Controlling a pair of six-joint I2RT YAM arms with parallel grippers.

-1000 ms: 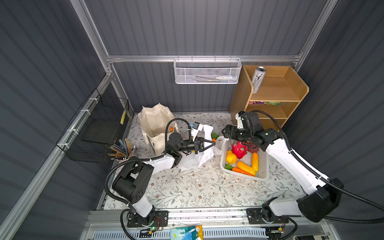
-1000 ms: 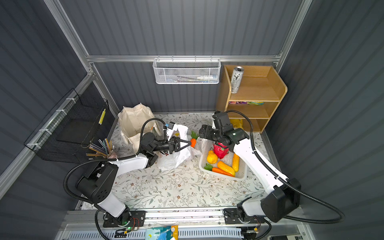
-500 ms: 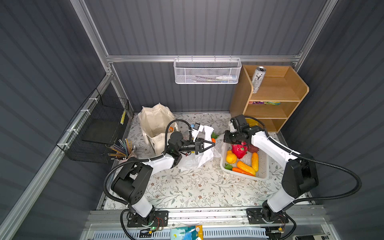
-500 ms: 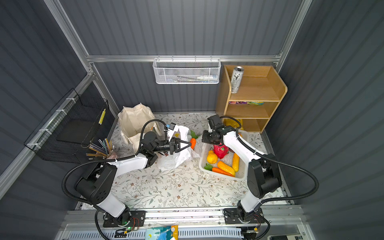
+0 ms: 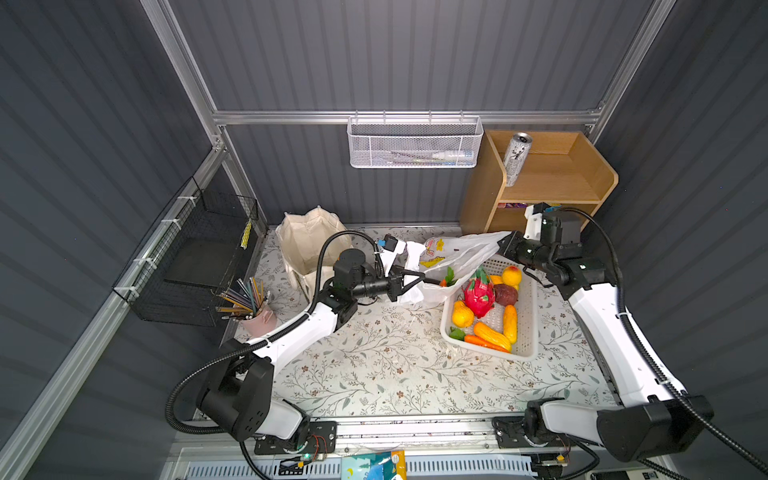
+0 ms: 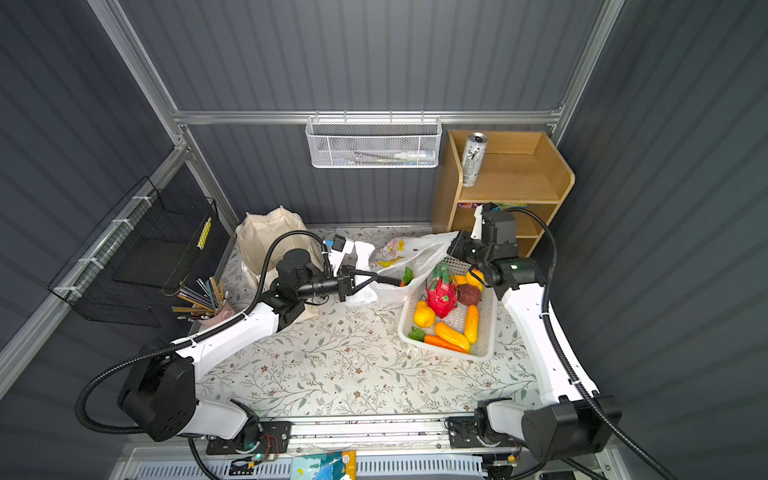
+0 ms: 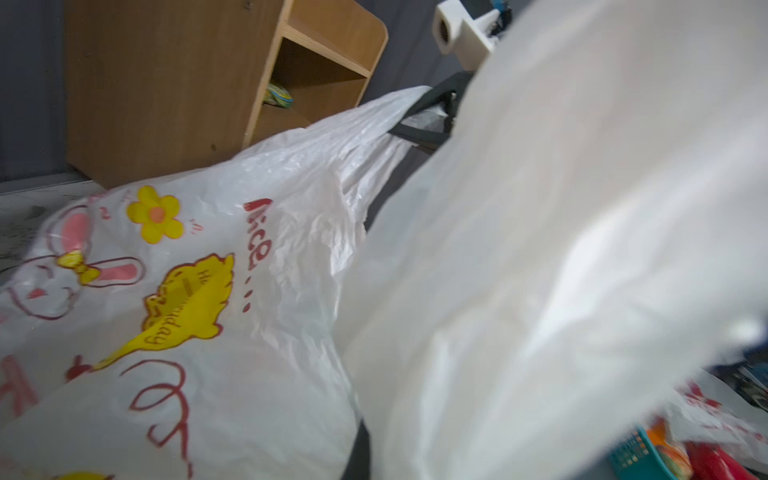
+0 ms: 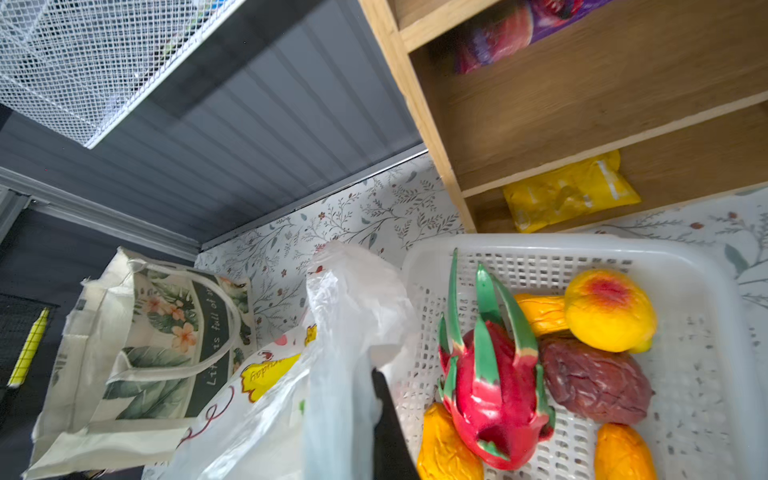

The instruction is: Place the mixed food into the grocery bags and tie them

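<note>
The white plastic grocery bag (image 5: 457,253) (image 6: 405,249) with yellow and pink prints is stretched between both grippers. My left gripper (image 5: 434,282) (image 6: 397,282) is shut on its near rim; plastic fills the left wrist view (image 7: 208,291). My right gripper (image 5: 500,245) (image 6: 454,245) is shut on the far handle (image 8: 345,316) beside the shelf. A carrot top (image 5: 448,276) shows inside the bag. The pink dragon fruit (image 5: 478,293) (image 8: 494,395), yellow fruits and carrots lie in the white basket (image 5: 528,332). The cream canvas tote (image 5: 307,241) (image 8: 137,353) stands at the back left.
A wooden shelf (image 5: 540,183) at the back right carries a silver can (image 5: 515,160), a yellow packet (image 8: 569,195) and a purple packet (image 8: 498,37). A pink cup of pencils (image 5: 259,320) stands left, below a black wire rack (image 5: 199,257). A white mesh basket (image 5: 415,143) hangs on the back wall.
My right gripper has shut on the bag's handle and pulled it back and right toward the shelf, stretching the bag open. The left gripper has held its place.
</note>
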